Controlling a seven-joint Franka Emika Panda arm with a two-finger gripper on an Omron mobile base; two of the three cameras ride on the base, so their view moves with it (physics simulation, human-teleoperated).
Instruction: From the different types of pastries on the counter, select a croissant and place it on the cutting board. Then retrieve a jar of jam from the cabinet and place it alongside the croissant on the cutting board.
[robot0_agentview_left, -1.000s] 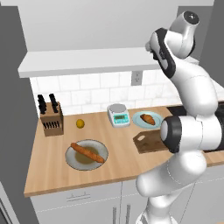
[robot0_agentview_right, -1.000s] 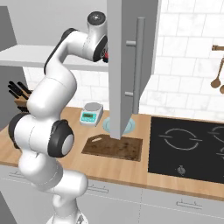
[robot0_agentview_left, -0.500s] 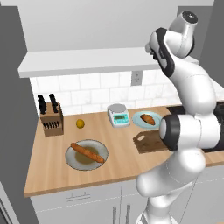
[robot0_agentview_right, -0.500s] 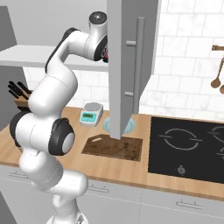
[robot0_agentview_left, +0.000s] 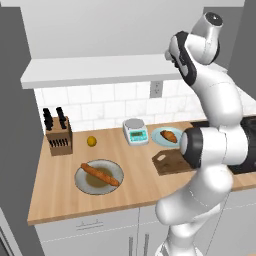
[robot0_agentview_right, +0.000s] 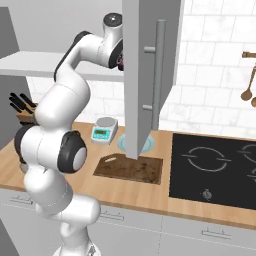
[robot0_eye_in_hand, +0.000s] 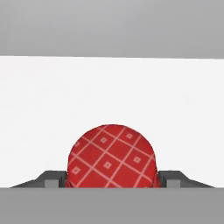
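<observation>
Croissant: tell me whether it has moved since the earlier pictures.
No. The croissant lies on its pale plate right of the scale, same as before; it is not on the cutting board.

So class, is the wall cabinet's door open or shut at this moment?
Open. In the right base view the cabinet door swings out edge-on over the counter, handle facing us.

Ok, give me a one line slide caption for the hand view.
Red checked jam jar on a white cabinet shelf, sitting between the gripper fingertips.
</observation>
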